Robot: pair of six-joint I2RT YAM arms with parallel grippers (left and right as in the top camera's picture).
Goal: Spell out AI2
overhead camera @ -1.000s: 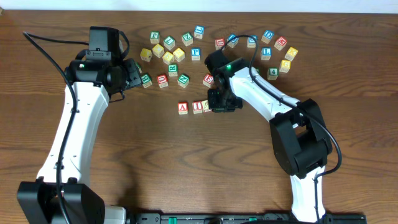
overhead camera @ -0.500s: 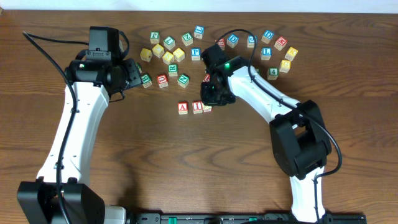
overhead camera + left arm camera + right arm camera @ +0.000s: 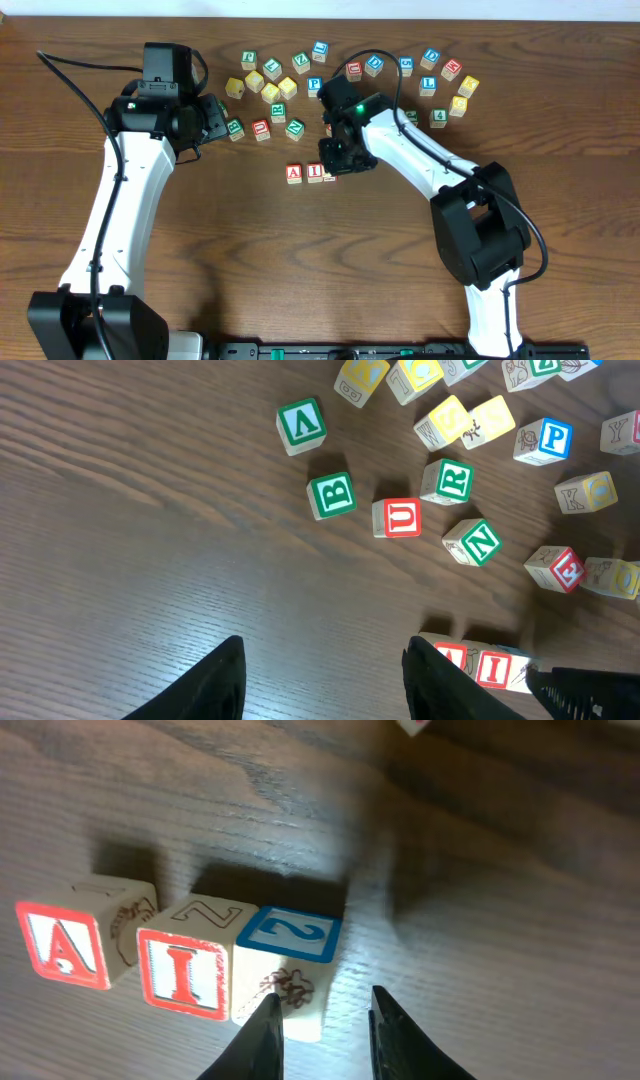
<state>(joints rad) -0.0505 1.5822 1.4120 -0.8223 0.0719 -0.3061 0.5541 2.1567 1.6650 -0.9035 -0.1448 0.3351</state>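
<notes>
The red "A" cube (image 3: 293, 173) and the red "I" cube (image 3: 315, 172) stand side by side on the brown table. In the right wrist view the A (image 3: 65, 945), the I (image 3: 183, 972) and the blue "2" cube (image 3: 290, 942) form one row, with a small gap between the A and the I. My right gripper (image 3: 325, 1038) is open and empty, low over the table, its left finger just in front of the 2's right corner. From overhead the right gripper (image 3: 340, 158) covers most of the 2. My left gripper (image 3: 330, 682) is open and empty, hovering left of the row (image 3: 213, 120).
Loose letter cubes lie behind the row: green B (image 3: 331, 495), red U (image 3: 401, 518), green R (image 3: 453, 481), green N (image 3: 478, 542), blue P (image 3: 548, 438), yellow cubes (image 3: 272, 90). More cubes lie at the back right (image 3: 440, 75).
My right gripper has shifted left and slightly back, closer over the 2 cube beside the I. The left arm has not moved.
</notes>
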